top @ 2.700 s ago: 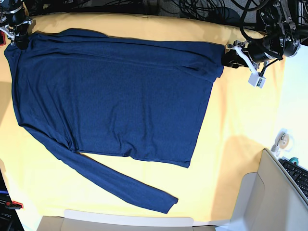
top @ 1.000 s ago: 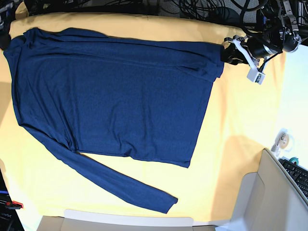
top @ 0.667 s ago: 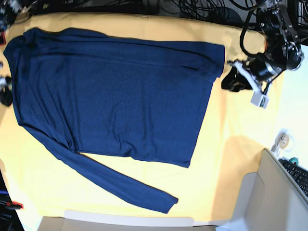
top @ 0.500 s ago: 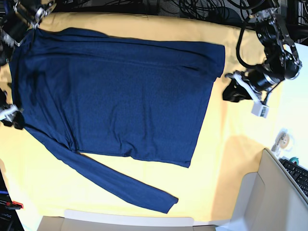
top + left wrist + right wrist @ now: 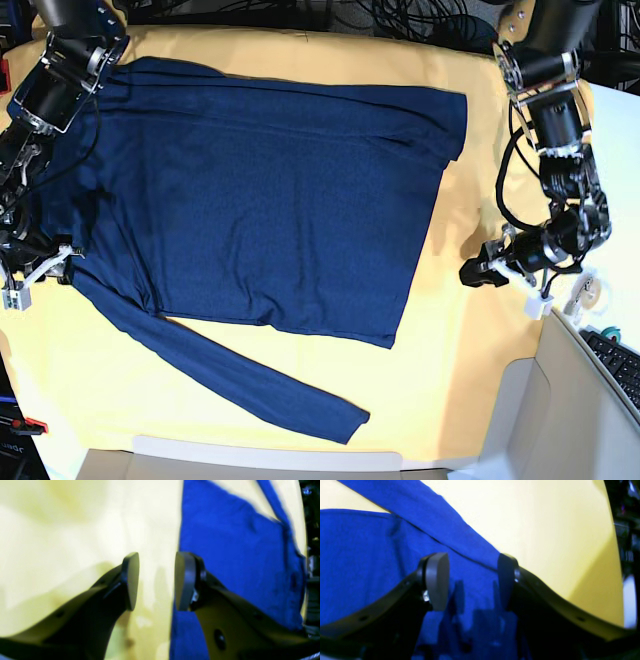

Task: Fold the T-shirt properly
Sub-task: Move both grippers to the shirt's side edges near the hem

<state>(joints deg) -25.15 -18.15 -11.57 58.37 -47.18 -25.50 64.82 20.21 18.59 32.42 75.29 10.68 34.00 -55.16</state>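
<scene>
Base view: T-shirt (image 5: 260, 210) flat, long axis left-right, hem right.

The T-shirt (image 5: 250, 200) is lying spread flat on the cloth (image 5: 480, 340), filling its left and middle part, one sleeve (image 5: 240, 380) trailing toward the near edge. The left gripper (image 5: 478, 274) is sitting over bare cloth just beside the shirt's right edge (not touching it). The right gripper (image 5: 62, 262) is hanging over the shirt's left edge, near where the sleeve begins.
</scene>
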